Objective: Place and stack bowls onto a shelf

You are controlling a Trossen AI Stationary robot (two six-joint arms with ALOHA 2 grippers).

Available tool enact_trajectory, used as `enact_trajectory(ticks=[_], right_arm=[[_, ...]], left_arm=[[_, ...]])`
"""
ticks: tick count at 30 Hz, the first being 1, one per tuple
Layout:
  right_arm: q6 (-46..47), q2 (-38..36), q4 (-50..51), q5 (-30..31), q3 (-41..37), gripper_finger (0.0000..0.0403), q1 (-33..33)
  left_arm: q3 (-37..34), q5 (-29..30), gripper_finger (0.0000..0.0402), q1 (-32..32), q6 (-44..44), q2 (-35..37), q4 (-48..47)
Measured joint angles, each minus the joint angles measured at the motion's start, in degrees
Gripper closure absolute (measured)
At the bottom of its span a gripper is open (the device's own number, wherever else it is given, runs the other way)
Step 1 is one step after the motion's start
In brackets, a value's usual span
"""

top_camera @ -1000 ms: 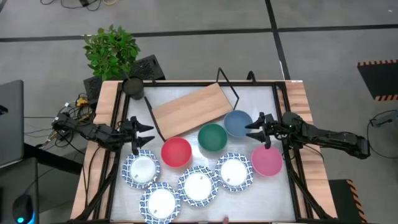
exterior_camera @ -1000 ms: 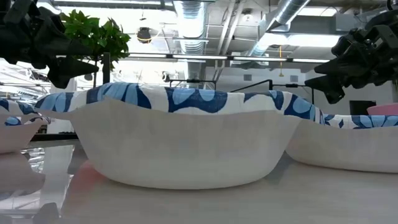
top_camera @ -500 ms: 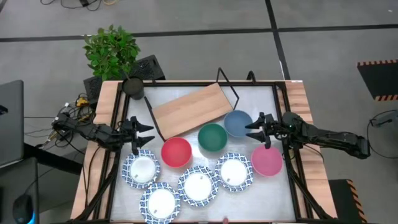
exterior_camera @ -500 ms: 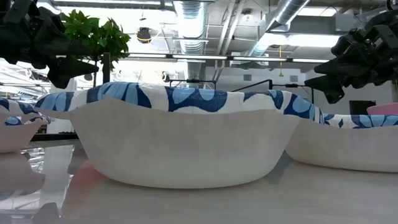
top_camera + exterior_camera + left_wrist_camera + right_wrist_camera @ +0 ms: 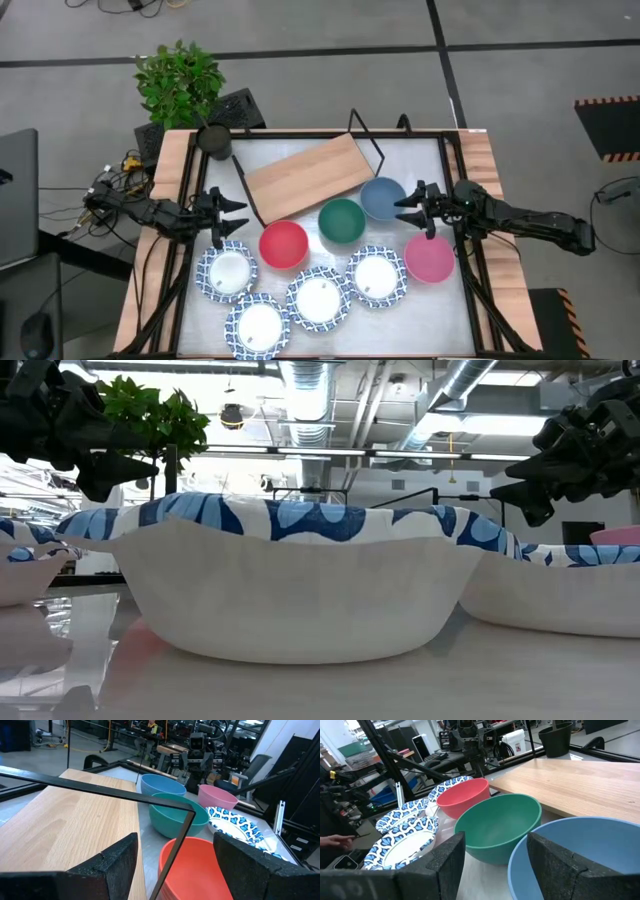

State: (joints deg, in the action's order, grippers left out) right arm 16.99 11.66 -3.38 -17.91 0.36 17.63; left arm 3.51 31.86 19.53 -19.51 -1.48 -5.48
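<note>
Nothing has moved since the earlier frames: both arms and every bowl sit as before. Across the table's far half lies the shelf (image 5: 306, 176), its long axis running from about eight o'clock up to two o'clock. Just below it sit the red bowl (image 5: 283, 245), green bowl (image 5: 341, 220), blue bowl (image 5: 382, 198) and pink bowl (image 5: 430, 258); four patterned bowls (image 5: 319, 298) cluster toward six o'clock. At nine o'clock, the left gripper (image 5: 226, 217) is spread wide, gripping nothing. At three o'clock, the right gripper (image 5: 414, 209) is likewise spread, empty, beside the blue bowl.
</note>
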Motion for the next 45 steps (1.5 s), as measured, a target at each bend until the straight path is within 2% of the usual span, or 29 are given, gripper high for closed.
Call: enact_trajectory(ticks=[27, 33, 45], right_arm=[[-0.04, 0.0, -0.02, 0.04, 0.0, 0.0165, 0.0], [0.96, 0.0, 0.08, 8.15, 0.0, 0.0165, 1.34], [1.38, -0.03, -3.2, 8.99, 0.0, 0.0165, 2.03]], left_arm=[[-0.01, 0.0, 0.0156, -0.01, 0.0, 0.0, 0.0], [-0.04, 3.53, 0.0156, -0.02, 3.37, 0.0, 0.46], [-0.2, 6.07, 0.0156, -0.02, -1.28, -0.02, 2.23]])
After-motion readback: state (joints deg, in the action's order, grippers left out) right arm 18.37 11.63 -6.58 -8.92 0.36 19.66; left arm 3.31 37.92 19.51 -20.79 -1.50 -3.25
